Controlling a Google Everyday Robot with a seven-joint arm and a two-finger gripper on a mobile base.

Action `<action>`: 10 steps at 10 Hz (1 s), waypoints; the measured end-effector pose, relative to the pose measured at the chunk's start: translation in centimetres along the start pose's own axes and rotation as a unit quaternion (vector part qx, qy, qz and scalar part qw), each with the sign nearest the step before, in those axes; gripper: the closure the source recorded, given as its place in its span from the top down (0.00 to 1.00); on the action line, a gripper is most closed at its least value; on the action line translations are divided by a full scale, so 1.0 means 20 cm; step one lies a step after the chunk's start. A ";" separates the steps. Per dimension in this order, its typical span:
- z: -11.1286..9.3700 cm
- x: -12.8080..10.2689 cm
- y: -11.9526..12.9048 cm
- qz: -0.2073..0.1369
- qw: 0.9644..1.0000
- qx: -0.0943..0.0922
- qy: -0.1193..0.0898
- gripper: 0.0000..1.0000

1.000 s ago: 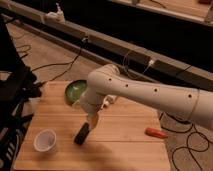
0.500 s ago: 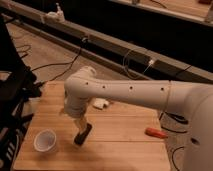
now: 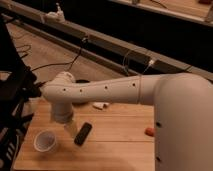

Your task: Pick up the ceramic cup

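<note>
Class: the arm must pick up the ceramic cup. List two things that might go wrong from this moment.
1. The gripper hangs between the ceramic cup and the black phone, above both; coming down, it may knock the phone.
2. The cup stands near the left edge of the table; a push from the side might slide it off.

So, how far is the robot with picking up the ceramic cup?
Done: the gripper hangs well above the table, between the ceramic cup and the black phone. In hand: the approach; the cup stands untouched below. Left: grasp and lift.
</note>
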 end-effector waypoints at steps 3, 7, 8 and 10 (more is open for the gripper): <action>0.01 -0.04 -0.03 -0.007 1.000 -0.002 -0.002 0.80; 0.01 -0.05 -0.03 -0.008 1.000 0.002 -0.003 0.80; 0.01 -0.07 -0.06 -0.015 1.000 0.013 -0.008 0.80; 0.01 -0.11 -0.09 -0.036 0.998 0.040 -0.020 0.80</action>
